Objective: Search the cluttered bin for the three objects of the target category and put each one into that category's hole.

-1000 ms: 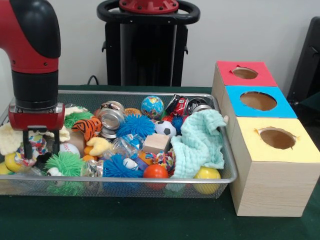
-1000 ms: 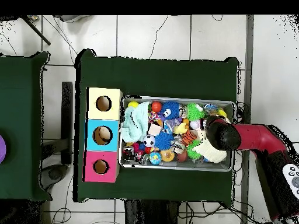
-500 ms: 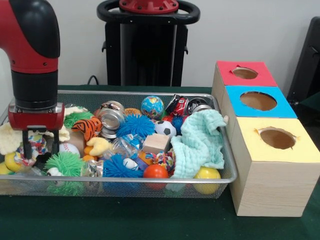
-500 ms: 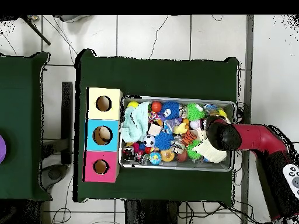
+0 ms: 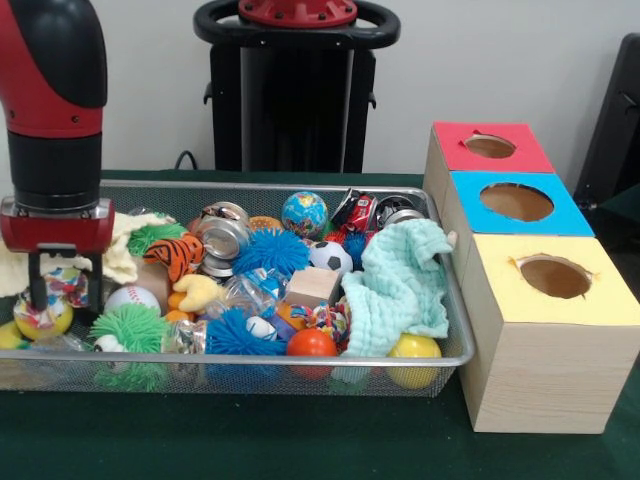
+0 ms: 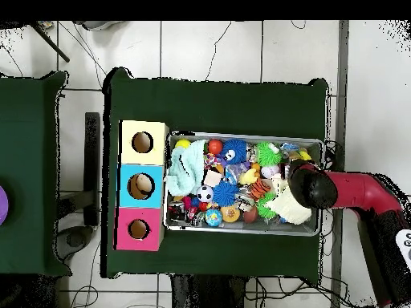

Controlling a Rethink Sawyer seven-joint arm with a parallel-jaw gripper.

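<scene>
End effector [image 5: 64,283] shifted left – grips mottled ball [image 5: 44,312].

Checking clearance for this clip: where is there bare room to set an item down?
The green cloth in front of the mesh bin and the strip left of the yellow box are bare. Inside the bin everything is packed; the tool hangs at its crowded left end.

You see a glossy red arm [image 5: 45,60] with a black cap above a black cylindrical wrist; below it, a red block carries the pincer [image 5: 66,290] and its thin black fingers [image 5: 37,282].
</scene>
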